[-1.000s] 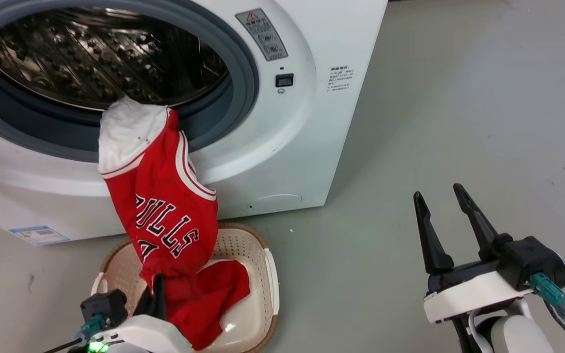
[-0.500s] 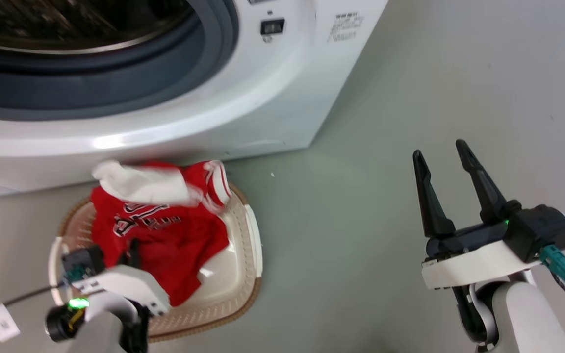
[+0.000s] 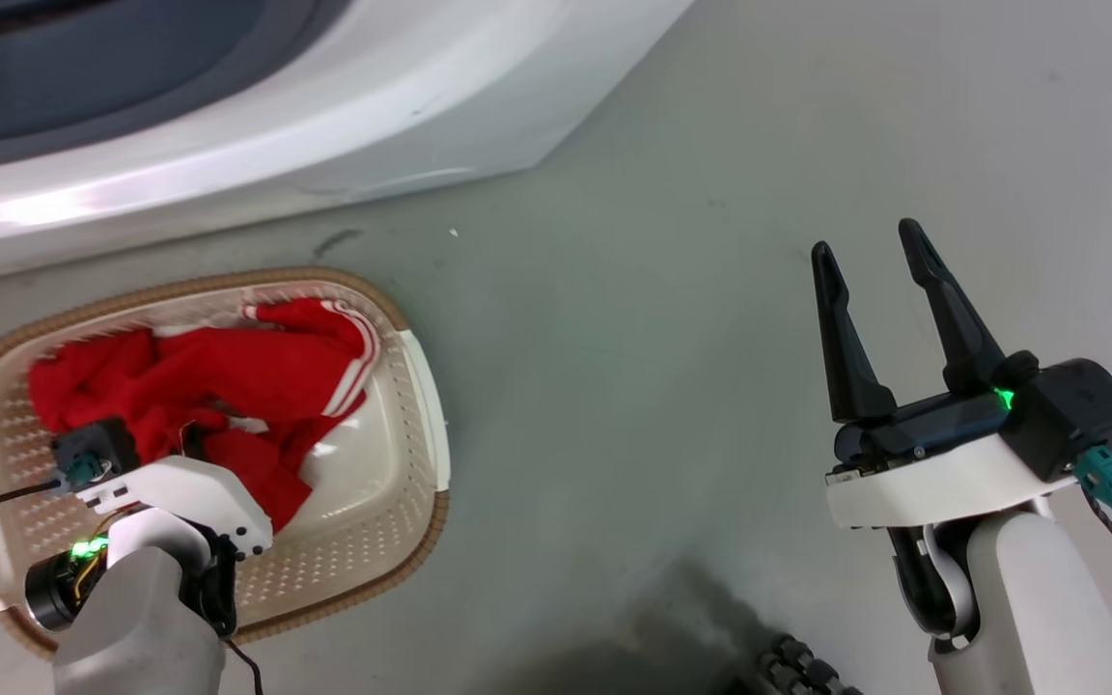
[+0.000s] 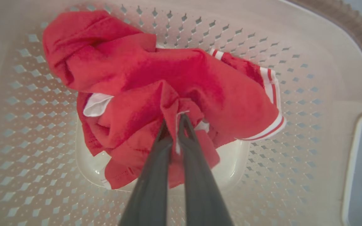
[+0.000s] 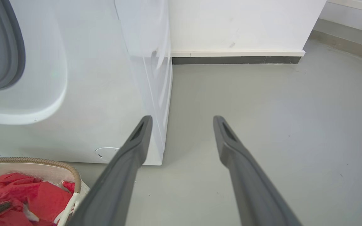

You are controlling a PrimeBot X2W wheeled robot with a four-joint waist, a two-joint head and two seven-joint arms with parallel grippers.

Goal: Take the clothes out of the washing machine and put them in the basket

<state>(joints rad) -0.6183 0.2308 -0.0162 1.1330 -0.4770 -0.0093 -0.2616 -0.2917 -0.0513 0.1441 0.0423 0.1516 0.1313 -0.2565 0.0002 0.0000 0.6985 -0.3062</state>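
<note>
The red clothes [image 3: 228, 376] with white striped trim lie bunched in the cream basket [image 3: 228, 280], on the floor in front of the white washing machine [image 3: 324, 125]. My left gripper [image 3: 197, 442] reaches down into the basket. In the left wrist view the left gripper [image 4: 175, 121] is shut on a fold of the red clothes [image 4: 200, 78], above the perforated basket wall [image 4: 294, 78]. My right gripper [image 3: 870, 241] stands open over bare floor, well right of the basket. The right gripper [image 5: 182, 119] holds nothing; the washing machine [image 5: 90, 94], basket [image 5: 42, 161] and clothes [image 5: 39, 197] lie to its left.
Grey floor [image 3: 633, 319] stretches to the right of the basket and machine. A white wall with a dark skirting board [image 5: 234, 59] stands behind the machine. A dark ribbed part [image 3: 797, 671] shows at the head view's bottom edge.
The head camera has tilted down. The red jersey that hung from the door ring has dropped fully into the basket, with my left gripper still shut on it and lower. The right gripper stays open.
</note>
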